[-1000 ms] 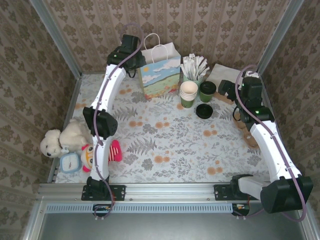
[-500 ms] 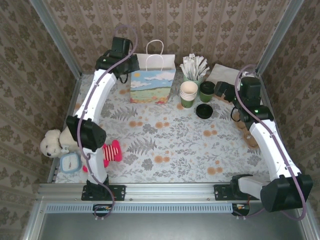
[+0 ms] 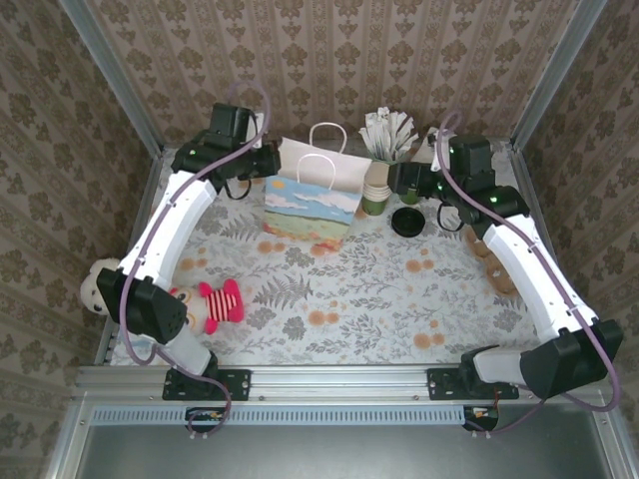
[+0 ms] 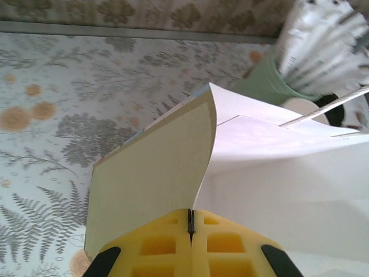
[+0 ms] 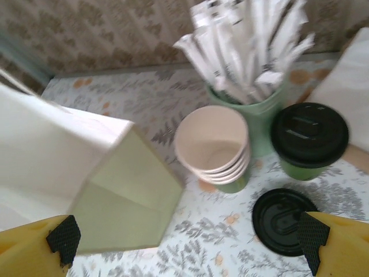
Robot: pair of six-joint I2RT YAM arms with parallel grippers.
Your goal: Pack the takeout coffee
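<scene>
From above, the left end effector point(image 3: 266, 168) sits at the left upper edge of the paper bag point(image 3: 312, 206), which stands upright on the table point(image 3: 329, 291), its mouth facing up. The right end effector point(image 3: 401, 180) hangs at the far right, close to a stack of cups point(image 3: 376, 192) and a cup of sticks point(image 3: 388, 134). A loose lid point(image 3: 406, 221) lies just in front of them, and a soft toy point(image 3: 212, 304) lies well apart at the near left.

At the left wrist, the yellow fingers point(image 4: 167, 248) are pressed together on the bag's side wall, pinching the paper and pulling the mouth wide.

At the right wrist, the fingers point(image 5: 331, 239) are spread wide with nothing between them. The coffee cup point(image 5: 309, 138) stands upright with its black lid on, just right of the stack of cups and beside the cup of sticks, with the loose lid on the table just in front of it.

The step in hand looks like the reach for the bag's right edge while the bag is held open. The next move probably calls for shifting the right end effector left to the bag's right edge, then closing gently on it.
</scene>
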